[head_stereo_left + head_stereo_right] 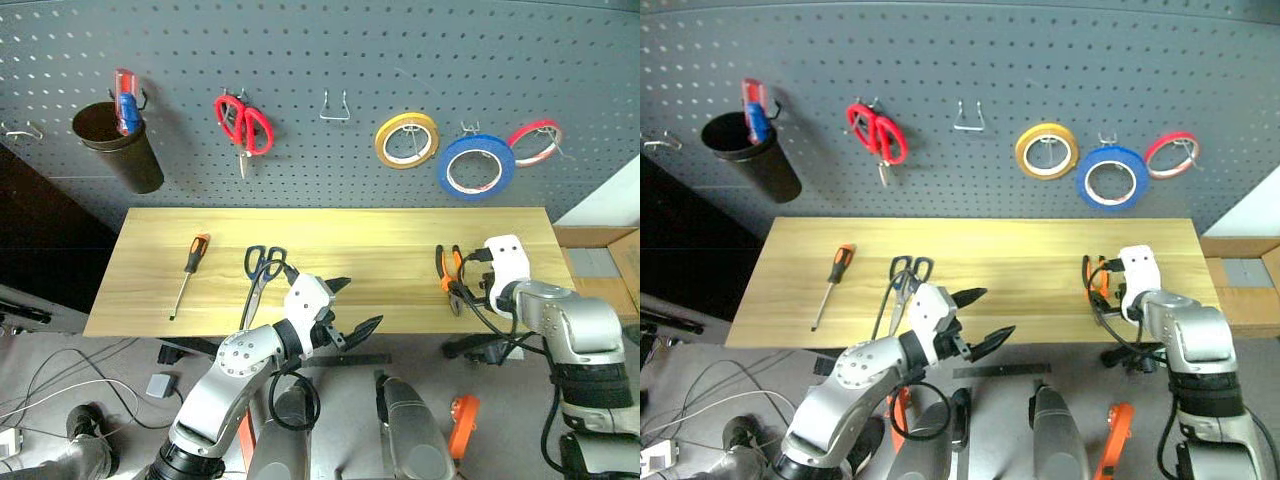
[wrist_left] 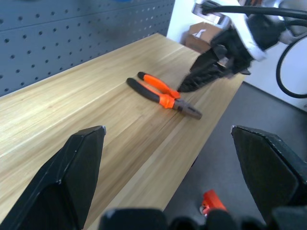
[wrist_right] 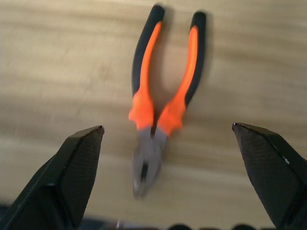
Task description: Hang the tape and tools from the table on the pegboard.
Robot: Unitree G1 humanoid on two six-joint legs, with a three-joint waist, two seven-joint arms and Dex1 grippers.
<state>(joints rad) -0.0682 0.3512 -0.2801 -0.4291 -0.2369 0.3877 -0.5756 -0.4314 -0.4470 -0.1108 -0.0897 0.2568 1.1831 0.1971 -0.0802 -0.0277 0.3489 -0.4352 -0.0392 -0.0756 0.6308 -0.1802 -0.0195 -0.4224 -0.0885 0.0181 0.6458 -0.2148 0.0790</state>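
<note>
1. No brand, label or writing readable anywhere.
2. On the pegboard [image 1: 300, 60]: blue tape [image 1: 476, 166] hung on a hook, between yellow tape [image 1: 406, 140] and red tape [image 1: 534, 142]; further left an empty hook [image 1: 334, 107], red scissors [image 1: 243, 124], and a dark cup [image 1: 118, 145] holding a red-and-blue tool [image 1: 125, 101].
3. On the tabletop [image 1: 360, 240]: screwdriver [image 1: 187, 275] near the left end, blue-handled scissors [image 1: 261, 274] just right of it, pliers [image 1: 449, 276] near the right end, handles toward the pegboard.
4. Left end effector [image 1: 348, 307]: fingers apart, empty, at the tabletop's front edge near the scissors' tips.
5. Right end effector [image 3: 170, 158]: fingers spread wide, empty, poised over the pliers, not touching them.
6. From the right wrist: pliers centred between the two fingers, nose toward the front edge, a detail half hidden behind the arm in the head views.
7. From the left wrist: pliers seen side-on across the tabletop with the right end effector's fingers angled down just beside the orange grips; an orange object [image 2: 212, 203] below on the floor.
</note>
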